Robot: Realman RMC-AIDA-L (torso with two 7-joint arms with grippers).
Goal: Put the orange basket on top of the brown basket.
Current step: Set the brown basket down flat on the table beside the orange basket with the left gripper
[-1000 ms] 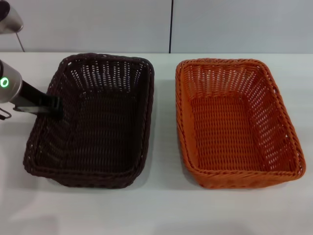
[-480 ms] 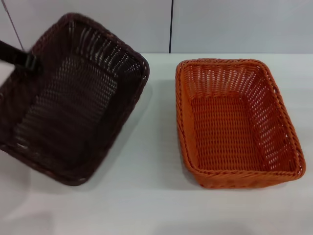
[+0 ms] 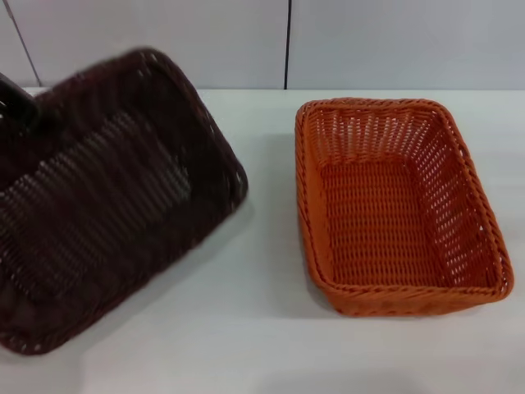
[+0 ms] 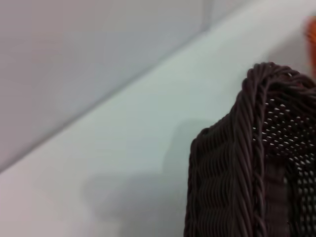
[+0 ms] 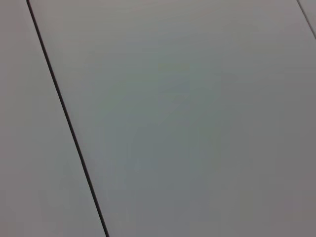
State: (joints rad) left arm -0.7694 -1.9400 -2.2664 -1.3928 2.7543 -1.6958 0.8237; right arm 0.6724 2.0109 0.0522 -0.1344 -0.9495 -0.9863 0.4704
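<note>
The brown basket hangs tilted above the table on the left in the head view, its near end low and close to me. My left gripper shows only as a dark finger on the basket's far left rim and is shut on it. A braided corner of the brown basket fills part of the left wrist view. The orange basket rests flat and upright on the table at the right, with nothing in it. My right gripper is out of view.
Both baskets are over a white table, with a bare strip between them. A pale panelled wall runs along the table's far edge. The right wrist view shows only wall panels.
The brown basket has risen off the table in my left gripper, tilted and swung toward the near left. The orange basket has not moved.
</note>
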